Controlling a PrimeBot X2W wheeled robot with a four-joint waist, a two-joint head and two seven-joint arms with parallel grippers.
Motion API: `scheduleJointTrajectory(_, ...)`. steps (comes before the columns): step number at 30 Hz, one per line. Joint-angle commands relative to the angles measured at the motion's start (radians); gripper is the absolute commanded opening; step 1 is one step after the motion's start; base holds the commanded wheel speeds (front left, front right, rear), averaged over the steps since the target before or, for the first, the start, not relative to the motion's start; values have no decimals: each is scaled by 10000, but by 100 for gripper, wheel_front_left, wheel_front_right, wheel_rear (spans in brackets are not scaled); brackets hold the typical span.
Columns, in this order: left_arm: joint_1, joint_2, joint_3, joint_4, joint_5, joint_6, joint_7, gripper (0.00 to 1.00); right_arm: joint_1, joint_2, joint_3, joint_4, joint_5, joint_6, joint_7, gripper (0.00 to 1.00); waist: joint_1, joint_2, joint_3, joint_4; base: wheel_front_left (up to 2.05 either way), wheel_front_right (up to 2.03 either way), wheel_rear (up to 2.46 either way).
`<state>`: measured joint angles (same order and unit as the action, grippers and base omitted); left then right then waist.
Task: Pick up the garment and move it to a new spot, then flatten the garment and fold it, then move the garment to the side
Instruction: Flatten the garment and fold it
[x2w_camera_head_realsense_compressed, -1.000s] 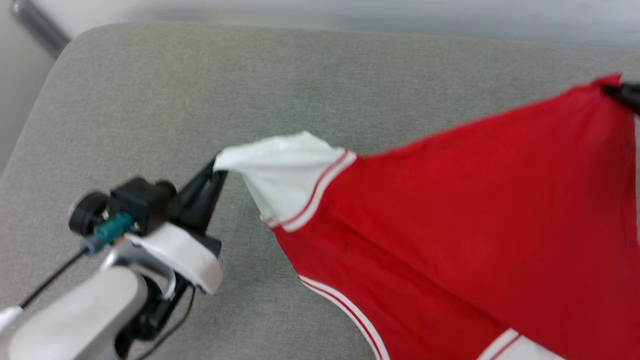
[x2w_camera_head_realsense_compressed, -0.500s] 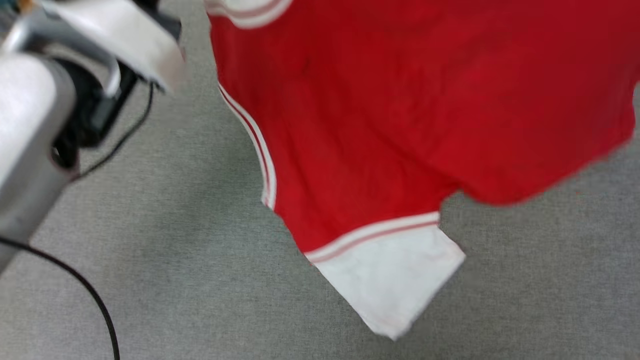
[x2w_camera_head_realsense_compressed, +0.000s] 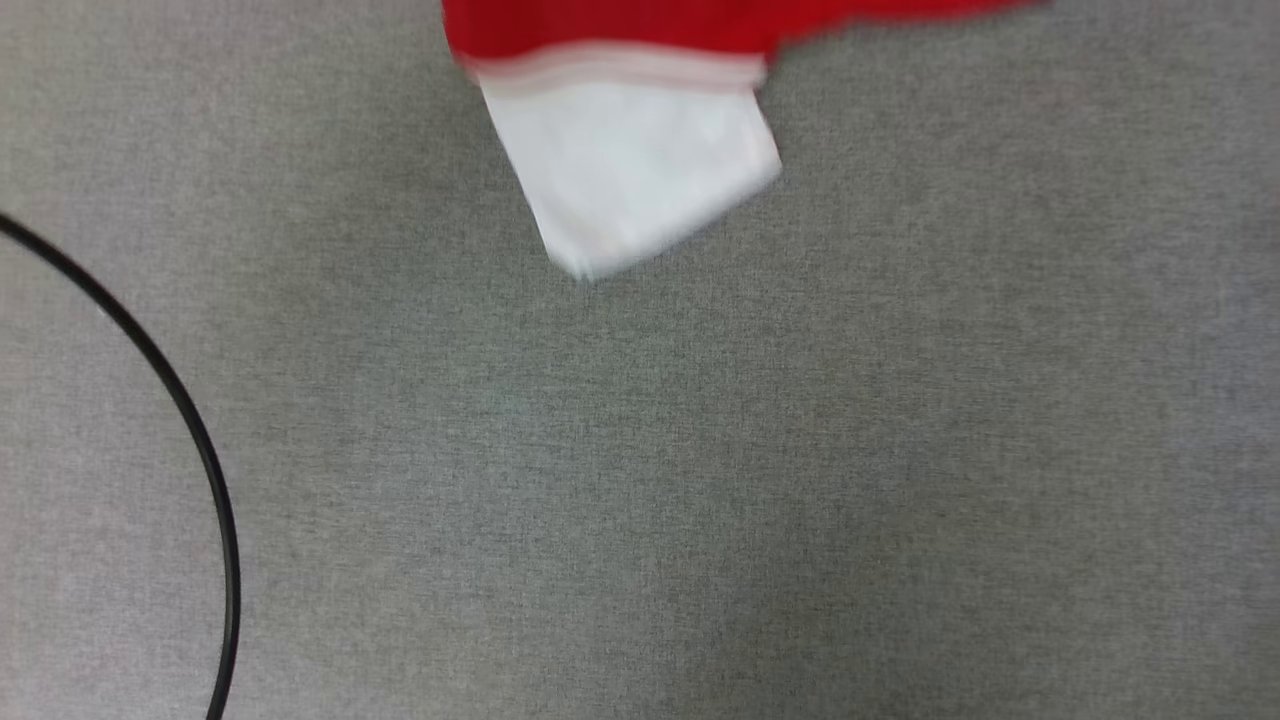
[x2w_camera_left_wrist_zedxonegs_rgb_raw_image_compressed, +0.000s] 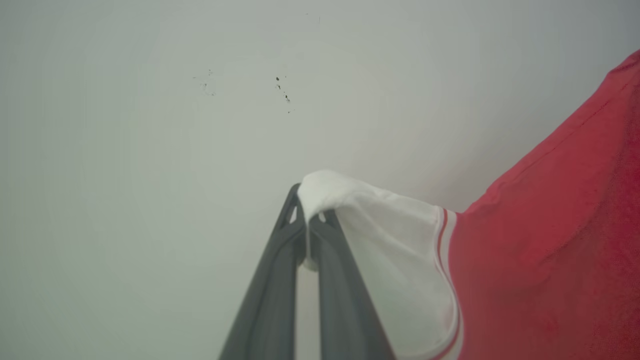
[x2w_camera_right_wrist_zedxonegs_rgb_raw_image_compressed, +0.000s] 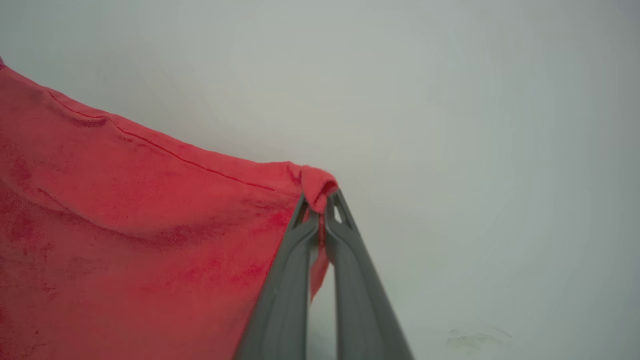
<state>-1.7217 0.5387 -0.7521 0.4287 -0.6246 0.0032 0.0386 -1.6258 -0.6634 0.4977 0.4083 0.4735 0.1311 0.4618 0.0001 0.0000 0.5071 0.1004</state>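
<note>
Two shut grips are holding the garment (x2w_camera_right_wrist_zedxonegs_rgb_raw_image_compressed: 125, 225) up over grey upholstery (x2w_camera_head_realsense_compressed: 700, 480): my left gripper (x2w_camera_left_wrist_zedxonegs_rgb_raw_image_compressed: 307, 220) is pinching its white sleeve (x2w_camera_left_wrist_zedxonegs_rgb_raw_image_compressed: 395, 260), my right gripper (x2w_camera_right_wrist_zedxonegs_rgb_raw_image_compressed: 320, 210) is pinching its red edge (x2w_camera_right_wrist_zedxonegs_rgb_raw_image_compressed: 312, 182).

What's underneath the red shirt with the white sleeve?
Grey woven fabric surface lies below the dangling white sleeve of the red T-shirt. Whatever sits directly behind the cloth itself is covered.
</note>
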Motion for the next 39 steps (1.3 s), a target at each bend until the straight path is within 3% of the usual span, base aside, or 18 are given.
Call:
scheduleJointTrajectory(1, -479, -123, 88, 253, 114, -22, -148, 0, -413, 115, 61, 219, -123, -7, -90, 0, -1, 0, 169, 37, 0, 0, 0)
scheduleJointTrajectory(9, -2447, -617, 181, 2037, 368, -439, -413, 0, -2648, 675, 870, 1736, -593, -7, -778, 0, -1, 0, 754, 2, 0, 0, 0)
scheduleJointTrajectory(17, -2629, -822, 134, 3393, 172, -851, -977, 0, -3333, 1047, 1904, 3045, -117, -7, -1449, 0, -1, 0, 1008, 79, 0, 0, 0)
scheduleJointTrajectory(28, -692, -1138, -450, 3985, -168, -1154, -1595, 0, -1708, 1336, 3100, 4294, 1151, -7, -2555, 0, -1, 0, 634, 1, 0, 0, 0)
scheduleJointTrajectory(39, 3464, -584, -1119, 3414, -790, -1142, -2351, 0, 1734, 1266, 4615, 4098, 2514, -7, -3810, 0, -1, 0, -665, -256, 0, 0, 0)
